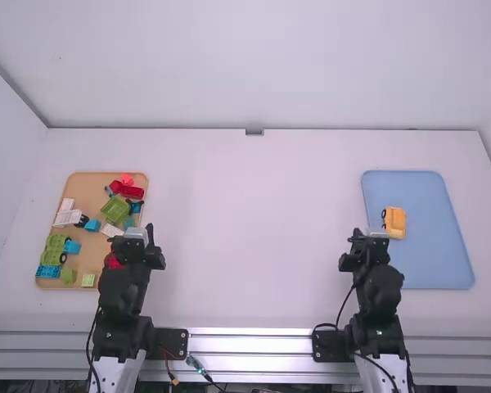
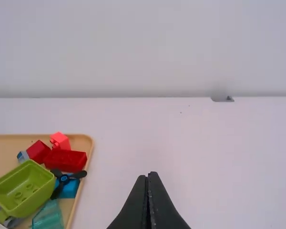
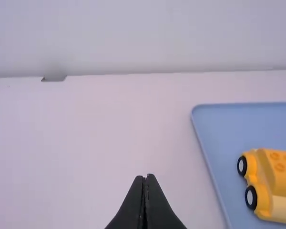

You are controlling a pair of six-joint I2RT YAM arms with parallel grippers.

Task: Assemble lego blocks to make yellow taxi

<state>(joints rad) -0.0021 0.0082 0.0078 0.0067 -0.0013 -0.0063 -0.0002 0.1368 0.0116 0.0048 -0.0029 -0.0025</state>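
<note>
In the high view, a white, smooth-topped surface [image 1: 245, 237] carries a tan, shallow, round-cornered tray [image 1: 96, 182] near its left edge and a blue, shallow, round-cornered tray [image 1: 438, 262] near its right edge. The yellow-orange, studded plastic taxi [image 1: 394, 223] lies in the blue tray, towards that tray's left edge. The right claw [image 1: 371, 236] is close beside it, its arm covering the tray's near-left corner. The left claw [image 1: 137, 237] is over the tan tray's right edge, its arm hiding the near-right corner. In there, a white plastic lattice piece [image 1: 67, 218] lies near the left edge.

In the left wrist view, the left claw [image 2: 149, 175] has its fingers together. Near the tan tray's right edge are an open-topped, green plastic block [image 2: 23, 187] and a dark red, rectangular plastic block [image 2: 66, 160].

In the right wrist view, the right claw [image 3: 145, 177] has its fingers together, apart from the taxi.
</note>
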